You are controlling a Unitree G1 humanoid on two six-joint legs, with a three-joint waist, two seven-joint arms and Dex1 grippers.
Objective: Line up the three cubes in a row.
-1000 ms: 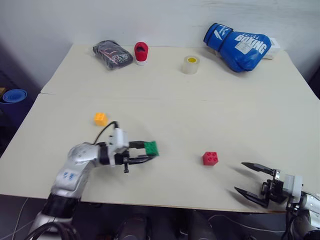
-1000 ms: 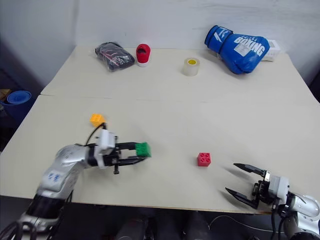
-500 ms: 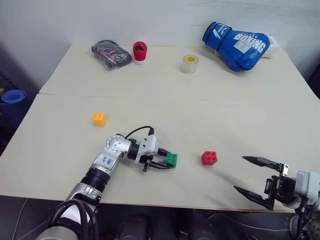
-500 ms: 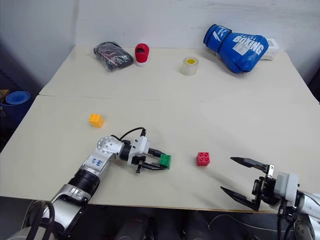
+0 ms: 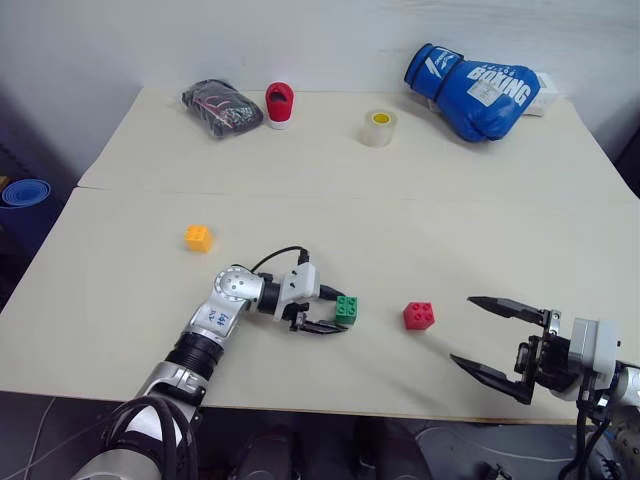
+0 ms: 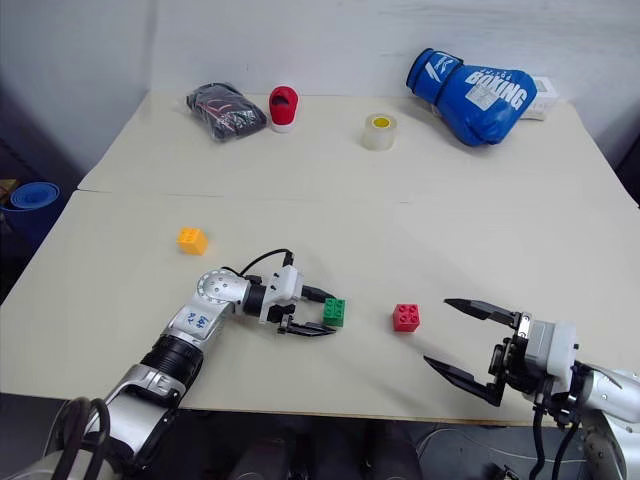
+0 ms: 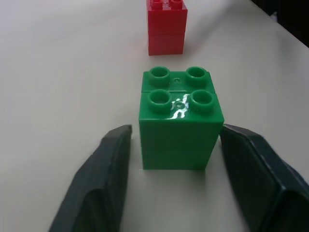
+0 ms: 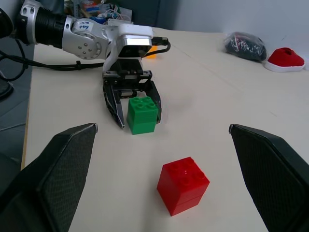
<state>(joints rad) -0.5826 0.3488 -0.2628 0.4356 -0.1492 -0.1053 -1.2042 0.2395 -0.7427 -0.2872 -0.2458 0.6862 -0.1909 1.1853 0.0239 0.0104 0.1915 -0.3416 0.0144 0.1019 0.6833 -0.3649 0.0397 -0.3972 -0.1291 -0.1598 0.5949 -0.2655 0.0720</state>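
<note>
Middle brick [image 5: 347, 308] sits on the table [image 5: 420, 230] between the left gripper [image 5: 334, 310] fingers, second brick [image 5: 419, 315] just right, third brick [image 5: 199, 238] far left, behind.

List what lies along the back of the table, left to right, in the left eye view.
Dark bundled cloth pouch → red-and-white shoe → clear tape roll with yellow core → blue boxing glove.
</note>
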